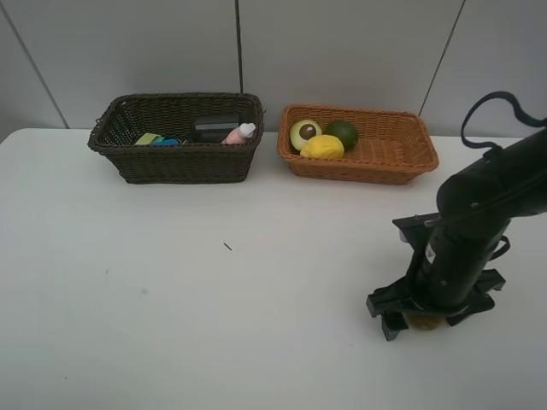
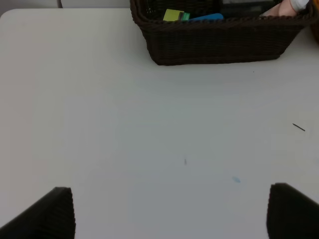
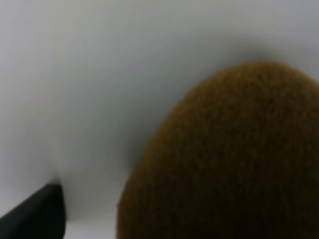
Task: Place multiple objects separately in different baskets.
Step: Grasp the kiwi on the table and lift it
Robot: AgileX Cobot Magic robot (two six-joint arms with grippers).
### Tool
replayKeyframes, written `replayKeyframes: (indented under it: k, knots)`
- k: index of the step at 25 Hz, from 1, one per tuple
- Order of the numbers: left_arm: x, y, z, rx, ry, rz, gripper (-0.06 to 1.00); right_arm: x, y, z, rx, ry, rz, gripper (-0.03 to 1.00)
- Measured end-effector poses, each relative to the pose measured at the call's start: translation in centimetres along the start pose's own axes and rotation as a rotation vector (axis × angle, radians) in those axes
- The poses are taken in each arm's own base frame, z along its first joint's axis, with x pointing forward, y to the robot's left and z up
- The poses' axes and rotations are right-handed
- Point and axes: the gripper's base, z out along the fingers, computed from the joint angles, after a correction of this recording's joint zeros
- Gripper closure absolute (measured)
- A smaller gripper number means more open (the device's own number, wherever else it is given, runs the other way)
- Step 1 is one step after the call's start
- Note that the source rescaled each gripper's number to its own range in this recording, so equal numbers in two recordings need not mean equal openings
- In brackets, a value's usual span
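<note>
the right fingers [image 1: 419,320] are sitting low on the table [image 1: 214,325] around the kiwi [image 3: 224,159]; their grip is unclear. the left fingers [image 2: 169,211] are spread wide, holding nothing, over bare table short of the dark basket [image 2: 219,42].

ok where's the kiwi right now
The kiwi is on the white table at the front right of the high view, directly under the right gripper, well away from the orange basket; it fills the right wrist view.

You're looking at a white table [image 1: 214,325] carrying two baskets side by side at the back: dark brown basket [image 1: 177,162], orange basket [image 1: 389,158]. A brown kiwi [image 1: 424,321] is sitting near the front right.
</note>
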Motion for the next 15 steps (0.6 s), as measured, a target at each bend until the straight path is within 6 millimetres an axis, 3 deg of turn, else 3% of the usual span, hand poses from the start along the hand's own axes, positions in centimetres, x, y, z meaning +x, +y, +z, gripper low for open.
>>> replayKeyframes:
  k: [4,6,8,10,11,15]
  knots:
    - [0.0,0.0,0.0,0.0,0.0,0.0,-0.04,-0.04,0.06,0.0,-0.007,-0.005,0.006,-0.03]
    - [0.0,0.0,0.0,0.0,0.0,0.0,-0.04,-0.08,0.1,0.02,-0.01,-0.008,0.008,0.02]
    - [0.0,0.0,0.0,0.0,0.0,0.0,-0.04,-0.12,0.14,0.07,-0.014,-0.011,0.01,0.17]
    - [0.0,0.0,0.0,0.0,0.0,0.0,-0.04,-0.23,0.18,0.06,-0.018,-0.023,0.007,0.49]
    - [0.0,0.0,0.0,0.0,0.0,0.0,-0.04,-0.25,0.18,0.06,-0.018,-0.025,0.005,0.58]
    - [0.0,0.0,0.0,0.0,0.0,0.0,-0.04,-0.29,0.17,0.04,-0.016,-0.027,0.002,0.58]
